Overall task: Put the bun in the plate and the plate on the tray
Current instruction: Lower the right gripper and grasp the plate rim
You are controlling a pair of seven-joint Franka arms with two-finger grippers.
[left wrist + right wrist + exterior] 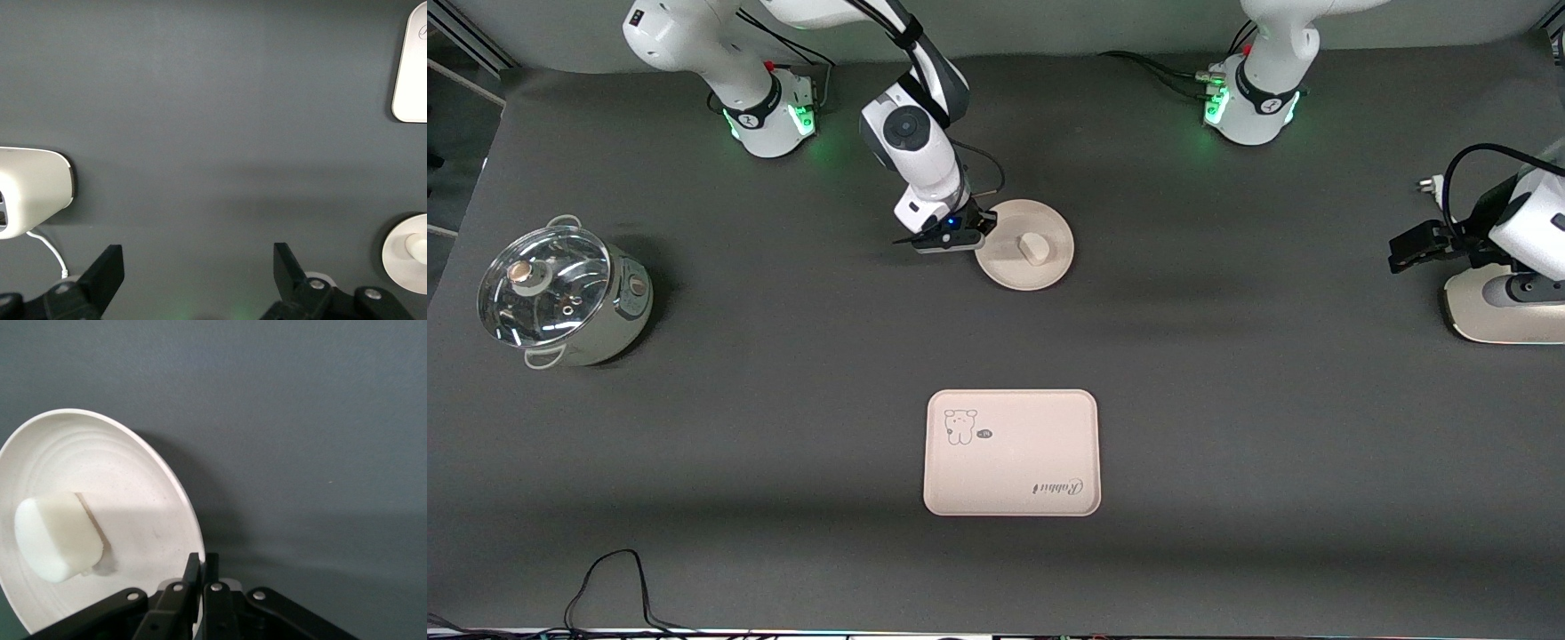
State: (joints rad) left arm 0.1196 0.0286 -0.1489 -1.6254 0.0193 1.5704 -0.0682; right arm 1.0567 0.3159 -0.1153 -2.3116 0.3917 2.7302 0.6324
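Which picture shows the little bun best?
The right wrist view: the bun sits big on the plate. The front view shows it as a small lump; the left wrist view catches only part at the picture's edge.

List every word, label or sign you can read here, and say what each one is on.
"Rabbit" in script, on the tray, at the corner nearest the front camera.
A small dark label beside the bear drawing on the tray: too small to read.
Nothing else bears readable text.
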